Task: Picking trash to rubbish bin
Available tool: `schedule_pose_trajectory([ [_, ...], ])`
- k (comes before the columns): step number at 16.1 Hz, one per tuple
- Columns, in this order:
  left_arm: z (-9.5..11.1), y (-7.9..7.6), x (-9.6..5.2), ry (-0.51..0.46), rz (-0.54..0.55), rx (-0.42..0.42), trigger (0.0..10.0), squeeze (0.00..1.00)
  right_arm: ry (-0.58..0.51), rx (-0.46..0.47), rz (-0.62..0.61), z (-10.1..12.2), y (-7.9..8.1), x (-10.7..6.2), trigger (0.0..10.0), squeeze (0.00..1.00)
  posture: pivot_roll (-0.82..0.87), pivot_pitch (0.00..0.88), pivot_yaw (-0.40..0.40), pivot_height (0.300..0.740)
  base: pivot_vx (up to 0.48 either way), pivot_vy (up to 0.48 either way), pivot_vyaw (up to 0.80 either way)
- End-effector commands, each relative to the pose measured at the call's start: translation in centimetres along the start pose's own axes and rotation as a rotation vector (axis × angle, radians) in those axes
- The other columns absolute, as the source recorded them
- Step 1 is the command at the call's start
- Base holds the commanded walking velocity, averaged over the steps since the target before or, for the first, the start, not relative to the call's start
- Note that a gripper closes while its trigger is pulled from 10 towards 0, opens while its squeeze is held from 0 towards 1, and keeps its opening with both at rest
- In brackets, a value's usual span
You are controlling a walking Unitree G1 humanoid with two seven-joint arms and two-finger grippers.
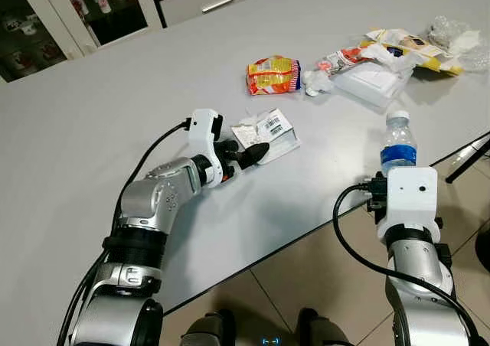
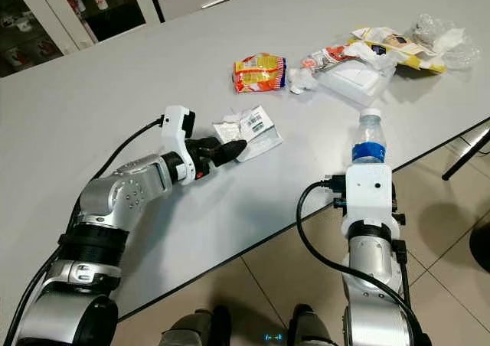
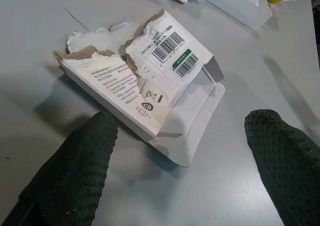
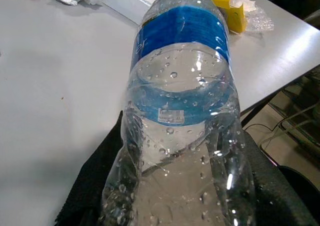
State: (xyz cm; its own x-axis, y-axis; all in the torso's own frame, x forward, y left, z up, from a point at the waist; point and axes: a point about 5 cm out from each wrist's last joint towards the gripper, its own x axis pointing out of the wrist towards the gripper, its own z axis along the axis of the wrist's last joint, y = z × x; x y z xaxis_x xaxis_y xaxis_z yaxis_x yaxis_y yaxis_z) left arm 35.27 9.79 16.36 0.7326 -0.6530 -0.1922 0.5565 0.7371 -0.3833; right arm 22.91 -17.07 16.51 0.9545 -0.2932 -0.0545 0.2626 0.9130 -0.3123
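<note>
Reaching with my left gripper [image 3: 175, 186], fingers spread just short of the torn white cardboard box [image 3: 145, 81] lying ahead, I judge it light and crushable, best pinched across its near folded edge, while my right gripper [image 4: 175, 186] clamps the dented clear plastic bottle [image 4: 180, 111].

table [image 1: 115, 93] grey | cabinet [image 1: 76, 9] glass doors, far left | floor [image 1: 306, 277] tiled

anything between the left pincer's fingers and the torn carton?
Nothing. In the left wrist view only bare grey table separates the open left pincer from the torn carton, which lies just ahead of the fingers.
</note>
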Motion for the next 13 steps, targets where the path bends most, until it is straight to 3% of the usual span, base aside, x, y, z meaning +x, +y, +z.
schedule_pose_trajectory([
  [1, -0.1, 0.0, 0.2, 0.004, -0.006, 0.007, 10.0, 0.0, 0.001, 0.003, -0.003, 0.0, -0.2, -0.3, 10.0, 0.0, 0.04, 0.188, 0.099, 0.74, 0.0, 0.0, 0.0],
  [13, -1.1, 0.1, 1.8, 0.015, -0.01, 0.039, 10.0, 0.0, 0.012, 0.0, -0.029, -0.1, -0.7, -1.0, 10.0, 0.0, -0.01, 0.193, 0.109, 0.74, 0.0, 0.0, 0.0],
])
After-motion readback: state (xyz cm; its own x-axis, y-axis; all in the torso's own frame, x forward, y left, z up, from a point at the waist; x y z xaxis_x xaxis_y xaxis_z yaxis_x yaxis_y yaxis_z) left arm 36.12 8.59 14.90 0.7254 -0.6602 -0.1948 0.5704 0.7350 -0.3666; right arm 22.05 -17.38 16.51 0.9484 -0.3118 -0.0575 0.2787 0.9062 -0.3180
